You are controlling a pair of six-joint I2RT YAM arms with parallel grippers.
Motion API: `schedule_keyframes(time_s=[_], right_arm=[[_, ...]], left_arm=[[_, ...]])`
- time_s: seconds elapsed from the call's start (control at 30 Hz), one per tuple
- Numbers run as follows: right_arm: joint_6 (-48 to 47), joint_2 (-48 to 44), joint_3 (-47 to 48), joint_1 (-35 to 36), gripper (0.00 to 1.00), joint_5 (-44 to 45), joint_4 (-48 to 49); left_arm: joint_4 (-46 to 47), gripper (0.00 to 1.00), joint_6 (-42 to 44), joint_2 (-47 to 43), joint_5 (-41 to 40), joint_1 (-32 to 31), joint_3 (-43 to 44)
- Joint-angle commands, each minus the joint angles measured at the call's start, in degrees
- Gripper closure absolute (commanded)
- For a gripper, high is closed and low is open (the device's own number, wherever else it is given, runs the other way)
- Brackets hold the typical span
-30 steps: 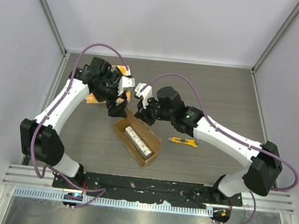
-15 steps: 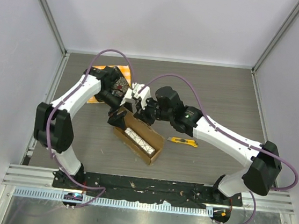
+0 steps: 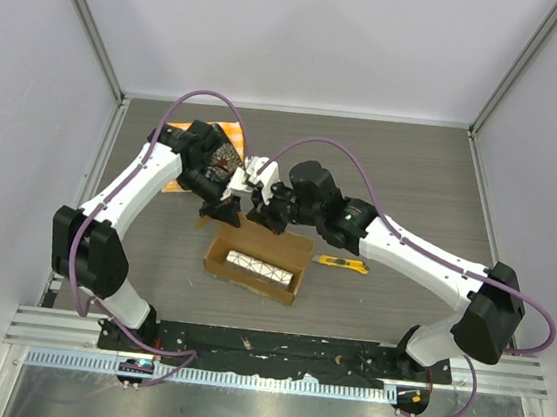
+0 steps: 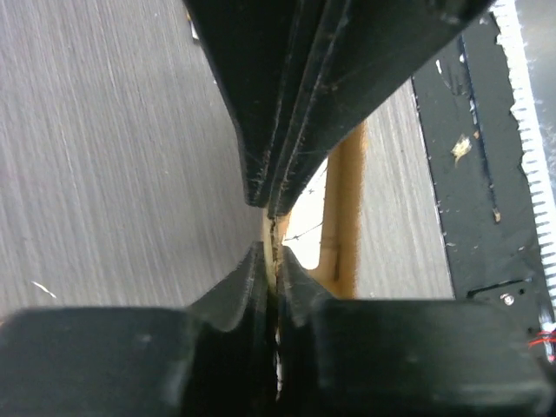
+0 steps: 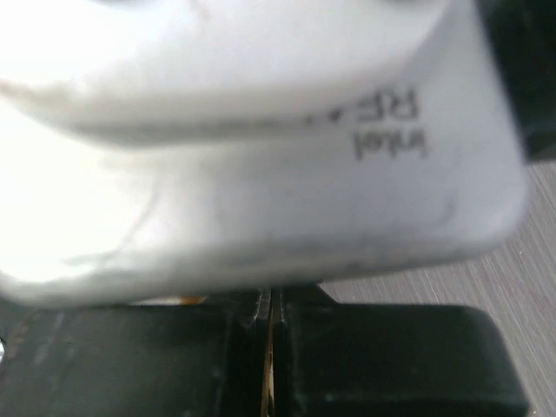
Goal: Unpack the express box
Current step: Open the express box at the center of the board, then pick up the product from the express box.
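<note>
Left pincer (image 3: 221, 206) clamped on the express box (image 3: 215, 259) flap, right pincer (image 3: 269, 218) closed together beside it: uneven pulling could tear the cardboard.

Top view bright, even, sharp; wrist views blurred, right wrist overexposed, white glare.

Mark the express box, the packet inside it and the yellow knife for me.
express box (image 3: 215, 258): top view, left end wall.
packet (image 3: 260, 266): top view, its middle.
yellow knife (image 3: 343, 264): top view, handle middle.
</note>
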Motion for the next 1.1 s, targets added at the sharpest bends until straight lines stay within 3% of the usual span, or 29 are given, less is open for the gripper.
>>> schedule_keyframes(time_s=[0.0,0.1,0.2,0.23,0.3,0.33,0.5,0.63,0.87,1.07], right_arm=[[-0.37,-0.69,3.0,0.34,0.99,-0.64,4.6],[-0.11,-1.38,3.0,0.42,0.99,-0.56,4.43],[0.33,-3.48,2.91,0.42,0.83,1.81,3.46],[0.42,-4.45,2.74,0.34,0.65,2.95,3.11],[0.5,-7.87,1.69,0.42,0.1,5.93,1.8],[0.5,-9.11,1.25,0.34,0.03,6.73,1.18],[5.49,-17.46,-3.84,0.42,0.03,6.75,-0.5],[4.73,-22.73,-9.2,0.51,0.03,-1.41,-3.48],[3.41,-21.26,-15.27,9.73,0.0,15.16,-5.43],[1.04,-15.55,-18.09,11.76,0.0,24.66,1.59]], left_arm=[[-9.74,0.99,-1.02,0.34,-0.37,-0.95,0.65],[-7.46,1.0,-3.82,0.08,-1.16,-0.95,0.65],[-4.3,1.0,-7.07,-1.24,-2.04,-0.95,-0.14],[-3.07,1.0,-8.48,-2.46,-2.48,-1.04,-0.75],[0.88,1.0,-11.12,-3.96,-4.58,-0.95,-1.55],[1.95,1.0,-13.05,-4.66,-5.29,-0.95,-2.07],[4.59,1.0,-15.87,-7.31,-8.1,-0.95,-1.64],[5.21,1.0,-18.94,-7.04,-8.19,-0.95,-1.46],[14.33,1.0,-22.9,-13.1,-7.4,-1.21,-8.22],[10.92,1.0,-24.49,-14.33,-5.29,-1.65,-4.71]])
